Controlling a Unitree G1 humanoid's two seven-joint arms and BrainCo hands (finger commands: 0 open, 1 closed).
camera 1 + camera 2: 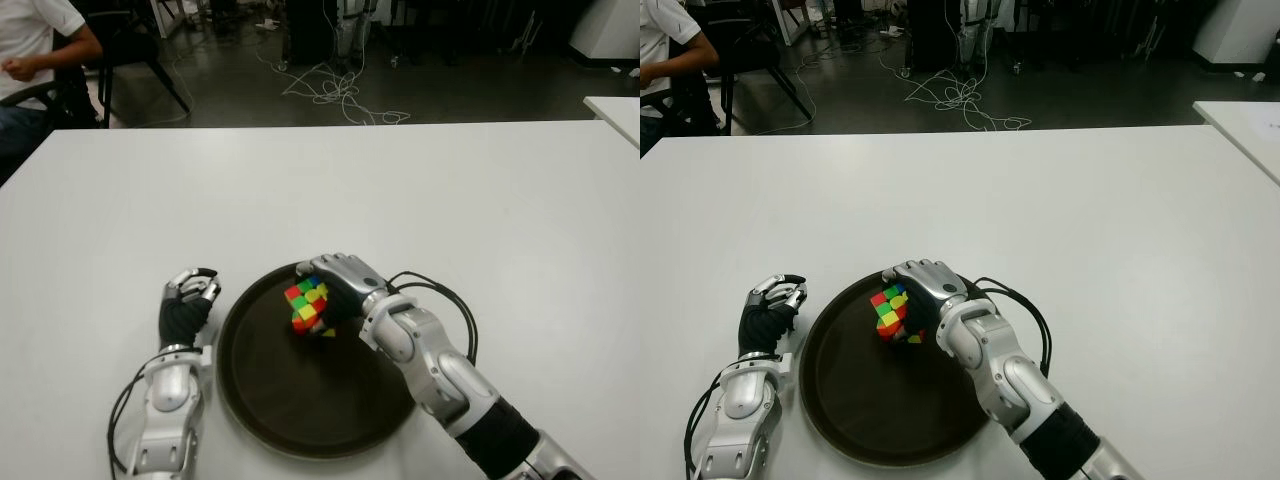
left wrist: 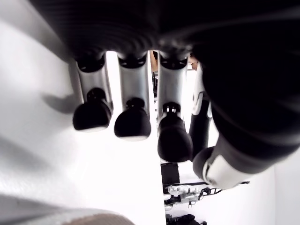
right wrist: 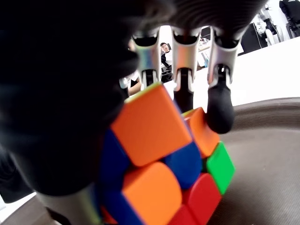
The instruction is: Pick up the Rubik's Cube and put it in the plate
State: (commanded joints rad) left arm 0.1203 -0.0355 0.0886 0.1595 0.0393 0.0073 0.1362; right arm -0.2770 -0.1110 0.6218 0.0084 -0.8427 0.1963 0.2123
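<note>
The Rubik's Cube (image 1: 306,305) shows red, green, yellow and orange tiles and sits over the far part of the dark round plate (image 1: 300,410). My right hand (image 1: 338,288) is wrapped around it from the right, fingers curled over its top. In the right wrist view the cube (image 3: 159,164) fills the palm with the fingertips (image 3: 219,110) hooked over its far side, and the plate (image 3: 267,154) lies just under it. Whether the cube touches the plate I cannot tell. My left hand (image 1: 188,298) shows just left of the plate, fingers curled, holding nothing.
The white table (image 1: 420,190) stretches far and to both sides. A second white table corner (image 1: 615,110) stands at the far right. A seated person (image 1: 30,50) is at the far left beyond the table. Cables (image 1: 330,90) lie on the floor.
</note>
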